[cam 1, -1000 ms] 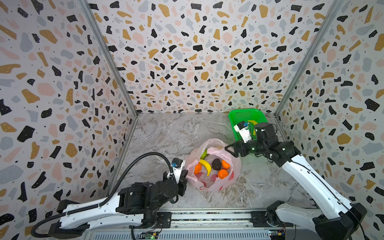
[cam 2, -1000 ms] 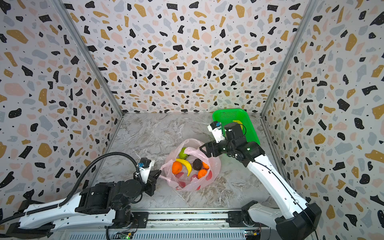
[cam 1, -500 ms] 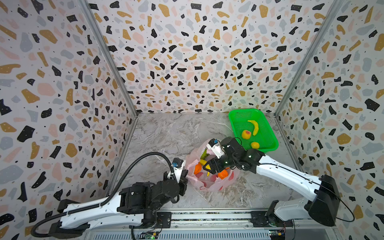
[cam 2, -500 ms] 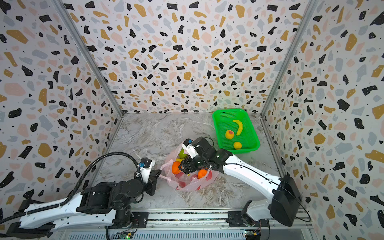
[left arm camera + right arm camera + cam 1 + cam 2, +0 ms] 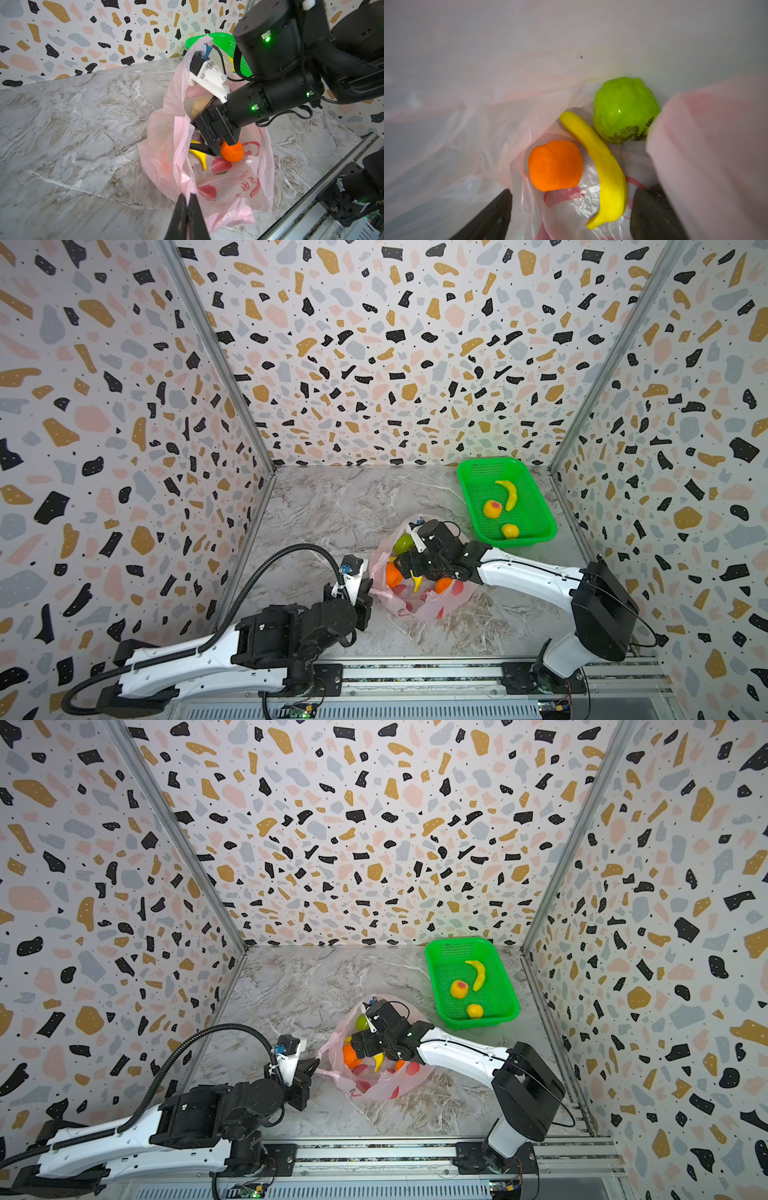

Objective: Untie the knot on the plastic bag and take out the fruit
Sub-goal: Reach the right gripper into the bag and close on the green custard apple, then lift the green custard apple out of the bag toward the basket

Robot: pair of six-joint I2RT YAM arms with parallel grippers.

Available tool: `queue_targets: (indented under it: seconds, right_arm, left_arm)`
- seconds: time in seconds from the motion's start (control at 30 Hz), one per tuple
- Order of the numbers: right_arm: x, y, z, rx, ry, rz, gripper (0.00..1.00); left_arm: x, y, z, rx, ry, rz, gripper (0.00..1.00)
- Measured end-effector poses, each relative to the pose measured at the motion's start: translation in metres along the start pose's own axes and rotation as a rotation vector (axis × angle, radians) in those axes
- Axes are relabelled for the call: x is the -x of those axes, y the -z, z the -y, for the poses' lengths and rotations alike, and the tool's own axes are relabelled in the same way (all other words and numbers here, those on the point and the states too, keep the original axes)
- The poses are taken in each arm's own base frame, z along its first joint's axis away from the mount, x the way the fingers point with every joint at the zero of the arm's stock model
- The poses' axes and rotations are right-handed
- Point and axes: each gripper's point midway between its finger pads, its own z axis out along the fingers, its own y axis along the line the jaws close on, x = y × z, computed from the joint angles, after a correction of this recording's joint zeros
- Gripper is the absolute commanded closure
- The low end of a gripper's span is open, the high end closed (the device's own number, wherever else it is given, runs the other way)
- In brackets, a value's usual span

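The desk (image 5: 332,506) is carrying everything. The plastic bag (image 5: 432,605) is lying slumped near the middle of its front edge with its mouth gaping, so the knot is looking already undone; I cannot make out any twisted bunch. The green basket (image 5: 523,541) is sitting in the back right corner, apart from the bag. The left gripper (image 5: 187,196) is pinching a fold of the bag's rim between fully closed jaws. The right gripper (image 5: 572,195) is reaching down inside the bag with its jaws spread wide, gripping nothing. Of the fruit in the bag, a bumpy green one (image 5: 623,108), a banana (image 5: 604,166) and a tangerine (image 5: 555,166) are lying just beside one another. As I am judging it, the wide jaws risk closing on loose film along with fruit and dragging the whole bag up. The thin rim could also slip from the left pinch and let the mouth collapse over the claw. Only the right wrist view is showing the jaws' spread and the fruit beneath. The left wrist view is showing the pinch best, plus a second tangerine (image 5: 232,151) right beside the claw. Only the top views are showing what is lying in the basket.
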Motion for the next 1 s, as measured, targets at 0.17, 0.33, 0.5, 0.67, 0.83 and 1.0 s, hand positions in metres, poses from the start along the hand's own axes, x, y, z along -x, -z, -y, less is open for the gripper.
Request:
queue_targets:
  seconds: [0.17, 0.33, 0.5, 0.67, 0.83, 1.0]
  right_arm:
    - [0.002, -0.025, 0.012, -0.035, -0.021, 0.027, 0.04]
    - [0.003, -0.044, 0.029, -0.081, -0.039, 0.044, 0.01]
    - [0.006, -0.062, 0.038, -0.117, -0.047, 0.052, 0.01]
    - [0.003, -0.076, 0.045, -0.135, -0.049, 0.059, 0.01]
    - [0.009, -0.084, 0.047, -0.138, -0.041, 0.1, 0.07]
    - [0.025, -0.087, 0.044, -0.127, -0.031, 0.177, 0.2]
  left_arm:
    - [0.002, 0.0, -0.001, 0.008, -0.003, 0.002, 1.0]
    - [0.004, 0.001, 0.0, 0.006, -0.001, 0.004, 1.0]
    - [0.004, 0.0, 0.001, 0.007, -0.002, 0.002, 1.0]
    - [0.004, 0.001, 0.001, 0.006, -0.001, 0.003, 1.0]
    - [0.004, 0.001, 0.001, 0.006, -0.002, 0.003, 1.0]
    - [0.004, 0.001, 0.001, 0.006, -0.002, 0.003, 1.0]
